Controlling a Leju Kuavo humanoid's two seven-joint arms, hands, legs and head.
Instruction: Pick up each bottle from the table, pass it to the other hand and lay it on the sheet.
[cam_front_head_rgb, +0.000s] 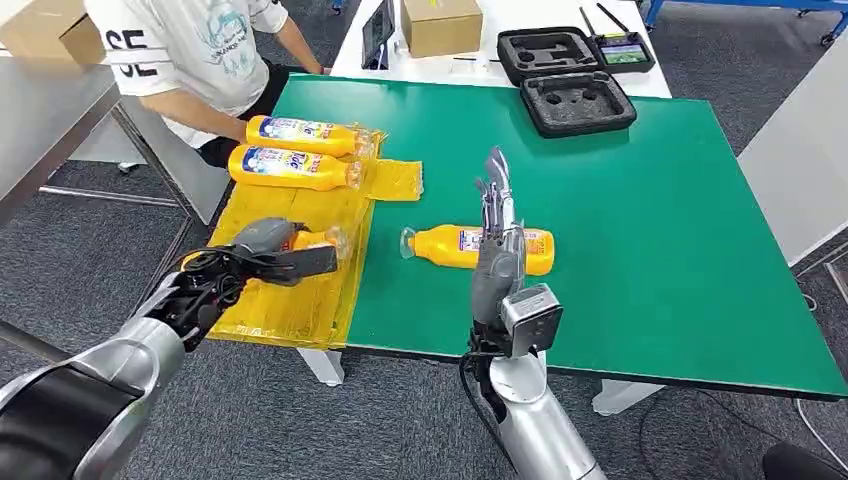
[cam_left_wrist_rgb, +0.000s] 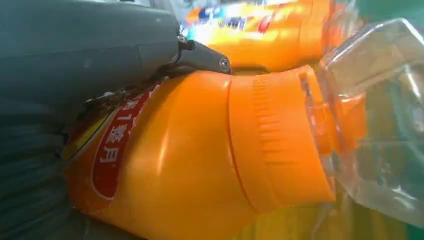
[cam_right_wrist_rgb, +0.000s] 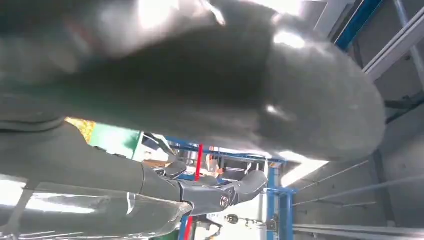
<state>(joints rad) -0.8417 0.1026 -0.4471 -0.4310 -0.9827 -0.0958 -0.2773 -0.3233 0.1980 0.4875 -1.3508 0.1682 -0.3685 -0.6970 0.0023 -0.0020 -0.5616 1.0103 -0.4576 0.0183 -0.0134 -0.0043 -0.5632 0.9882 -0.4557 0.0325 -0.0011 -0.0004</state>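
My left hand (cam_front_head_rgb: 268, 250) grips an orange bottle (cam_front_head_rgb: 312, 240) low over the yellow sheet (cam_front_head_rgb: 290, 300) at the table's left edge; in the left wrist view the bottle (cam_left_wrist_rgb: 200, 165) shows its orange neck and clear cap, with the hand (cam_left_wrist_rgb: 85, 60) wrapped round its body. Two more orange bottles (cam_front_head_rgb: 300, 132) (cam_front_head_rgb: 295, 166) lie side by side at the sheet's far end. A fourth orange bottle (cam_front_head_rgb: 450, 246) lies on the green table, partly hidden behind my right hand (cam_front_head_rgb: 497, 235). That hand stands upright with its fingers straight and nothing in it.
A person in a white shirt (cam_front_head_rgb: 190, 50) sits at the far left corner, close to the sheet. A black foam case (cam_front_head_rgb: 572, 75) and a cardboard box (cam_front_head_rgb: 440, 25) stand at the back. The green table (cam_front_head_rgb: 680, 230) stretches to the right.
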